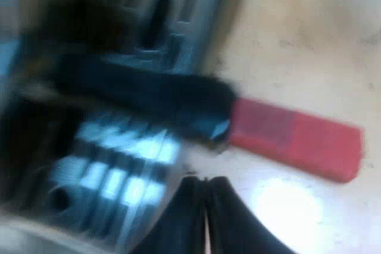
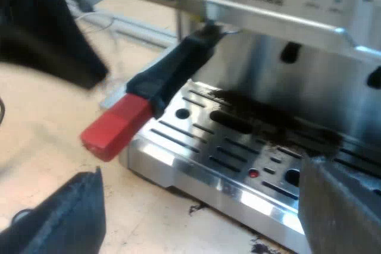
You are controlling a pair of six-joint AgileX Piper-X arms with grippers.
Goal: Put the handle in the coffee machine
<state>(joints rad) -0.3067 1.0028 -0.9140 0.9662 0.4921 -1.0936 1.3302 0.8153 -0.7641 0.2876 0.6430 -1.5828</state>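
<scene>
Nearest in the left wrist view, the left end effector (image 1: 206,206) has its two black fingers drawn together with only a thin seam between them, and it grips nothing. It hangs over the pale bench (image 1: 309,34), near the corner of the espresso machine's slotted metal drip tray (image 1: 119,173). Just beyond its tips lies the handle (image 1: 161,96), dark along its length and ending in a red end (image 1: 297,138) that juts out past the tray's edge over the bench. The view is blurred, so finer detail is lost. In the right wrist view, the right end effector (image 2: 199,173) is spread wide, one finger near each side of the tray's front, and it has hold of nothing. A few specks of coffee grounds (image 2: 196,209) lie on the bench near the tray's front lip, and a darker smear of them sits farther in on the slats. Farther off, the handle slants up from its red end, clear of the tray, to the underside of the espresso machine (image 2: 309,81) at its front panel. The holder's metal part cannot be made out there, so I cannot tell whether it is locked in.
</scene>
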